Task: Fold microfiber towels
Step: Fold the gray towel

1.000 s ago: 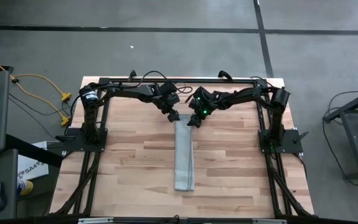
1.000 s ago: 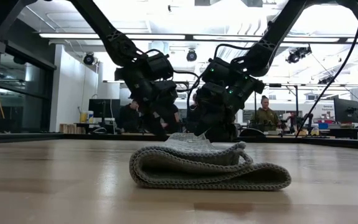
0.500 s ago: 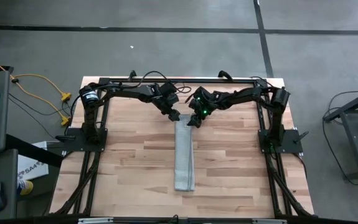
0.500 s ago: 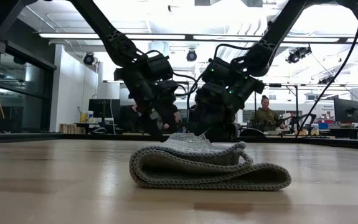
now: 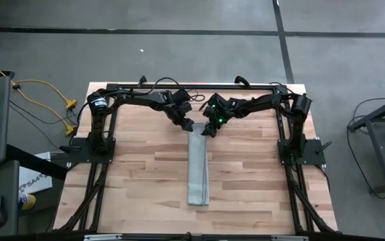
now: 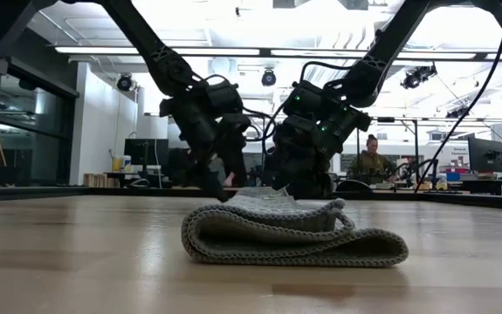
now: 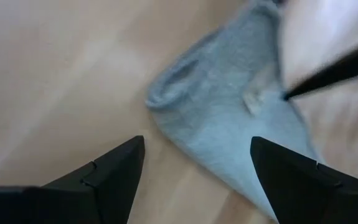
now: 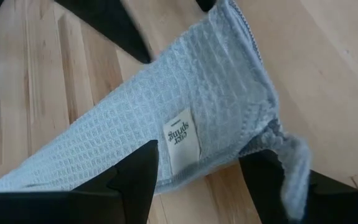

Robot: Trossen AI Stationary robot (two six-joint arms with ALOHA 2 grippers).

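The grey-white microfiber towel (image 5: 197, 167) lies folded into a long narrow strip that runs from the table's far middle toward its near edge. In the low view its near fold (image 6: 294, 235) rests flat on the wood. Both grippers sit low at its far end. My left gripper (image 5: 187, 126) (image 7: 197, 142) is open and slants down at the far left corner (image 7: 166, 93), fingers apart from it. My right gripper (image 5: 207, 130) (image 8: 200, 152) is open, with a finger on either side of the far end by the white label (image 8: 182, 140). My right gripper slants down over the towel's far end, which is bent up off the table between its open fingers, unpinched. A loose corner (image 8: 294, 168) shows in front of one finger (image 8: 266, 186); I cannot tell whether they touch.
Bare wooden table (image 5: 145, 174) lies on both sides of the strip. The arms' black stands (image 5: 92, 144) (image 5: 292, 147) are at the left and right edges. A person (image 6: 373, 161) sits in the room beyond the far edge.
My left gripper has rolled a little about the line it points along and has stayed in place over the towel's far corner. The towel and my right gripper have not moved.
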